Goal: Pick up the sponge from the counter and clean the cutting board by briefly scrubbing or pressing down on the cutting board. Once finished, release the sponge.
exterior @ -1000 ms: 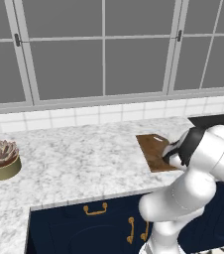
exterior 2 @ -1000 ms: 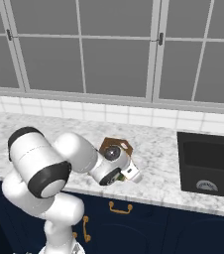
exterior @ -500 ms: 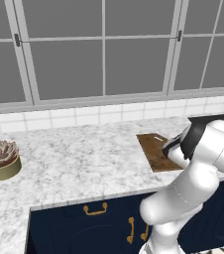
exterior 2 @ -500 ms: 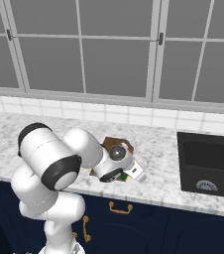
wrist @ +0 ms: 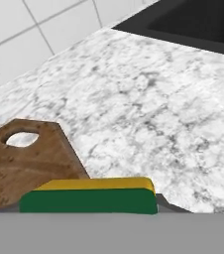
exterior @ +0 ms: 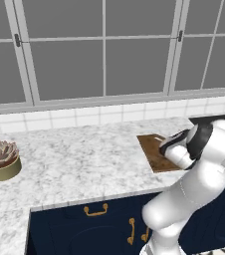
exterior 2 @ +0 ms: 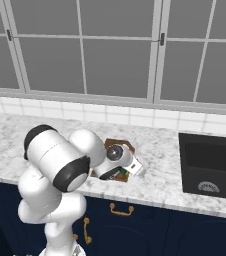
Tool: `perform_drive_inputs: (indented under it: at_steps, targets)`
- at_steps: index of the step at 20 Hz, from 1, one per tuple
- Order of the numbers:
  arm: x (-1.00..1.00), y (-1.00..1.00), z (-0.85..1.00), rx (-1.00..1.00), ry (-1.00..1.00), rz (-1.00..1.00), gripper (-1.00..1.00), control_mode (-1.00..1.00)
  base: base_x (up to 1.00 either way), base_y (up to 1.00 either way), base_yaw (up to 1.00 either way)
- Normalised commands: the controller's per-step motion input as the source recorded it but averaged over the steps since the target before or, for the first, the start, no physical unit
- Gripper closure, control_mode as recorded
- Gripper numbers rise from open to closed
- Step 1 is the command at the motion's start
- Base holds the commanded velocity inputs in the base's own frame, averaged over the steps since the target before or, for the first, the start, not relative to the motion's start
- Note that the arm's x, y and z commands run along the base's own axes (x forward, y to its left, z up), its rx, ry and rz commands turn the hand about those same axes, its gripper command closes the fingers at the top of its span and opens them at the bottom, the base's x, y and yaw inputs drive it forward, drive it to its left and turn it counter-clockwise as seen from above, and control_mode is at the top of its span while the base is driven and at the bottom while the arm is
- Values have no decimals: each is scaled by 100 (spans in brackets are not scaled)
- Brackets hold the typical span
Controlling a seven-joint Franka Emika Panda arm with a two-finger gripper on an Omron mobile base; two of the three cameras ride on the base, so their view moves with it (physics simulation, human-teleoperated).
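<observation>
The sponge, dark green with a yellow layer, lies across the bottom of the hand view, right between the fingers of my gripper, which is shut on it. It hangs at the corner of the brown wooden cutting board, near the handle hole. From the right base view the gripper is low over the near right end of the cutting board, with the arm covering most of the board. The left base view has the cutting board partly behind my wrist, lying on the marbled counter.
A black sink is set into the counter to the right of the board. A potted succulent stands far left. White wall tiles and windows run behind the counter. Navy cabinets with gold handles are below.
The arm's elbow has swung upward and toward the board, while the hand stays low at the board's end with the sponge.
</observation>
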Motion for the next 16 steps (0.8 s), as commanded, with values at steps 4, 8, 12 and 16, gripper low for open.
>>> perform_drive_inputs:
  at_steps: [4,8,12,16]
  targets:
    - [27,18,-40,-9,-20,0,100,-100,0,0,0]
    - [26,33,-68,-14,-29,0,100,-100,0,0,0]
    - [23,43,-76,-14,-32,0,100,-100,0,0,0]
    - [23,21,-86,-7,-31,0,100,-100,0,0,0]
